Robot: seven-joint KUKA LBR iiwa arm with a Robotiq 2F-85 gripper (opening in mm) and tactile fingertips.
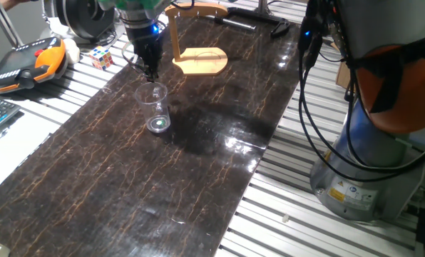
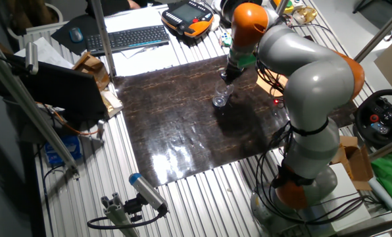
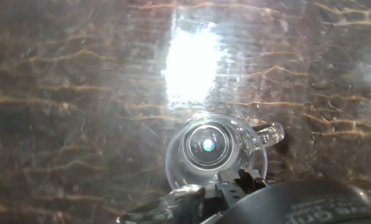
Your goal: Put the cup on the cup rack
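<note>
The cup (image 1: 156, 107) is a small clear tumbler, upright on the dark tabletop near its left edge. It also shows in the other fixed view (image 2: 220, 99). In the hand view the cup (image 3: 210, 149) is seen from above, with a small clear lug on its right side. My gripper (image 1: 152, 74) points straight down at the cup's far rim. Its fingers (image 3: 238, 182) are close together on the rim wall. I cannot tell whether the base touches the table. The cup rack (image 1: 198, 60) is a light wooden stand at the back of the table, behind the gripper.
A Rubik's cube (image 1: 102, 57) and an orange-and-black pendant (image 1: 23, 66) lie left of the table. Black tools (image 1: 255, 26) lie at the far end. The arm's grey base (image 1: 373, 143) and its cables stand at the right.
</note>
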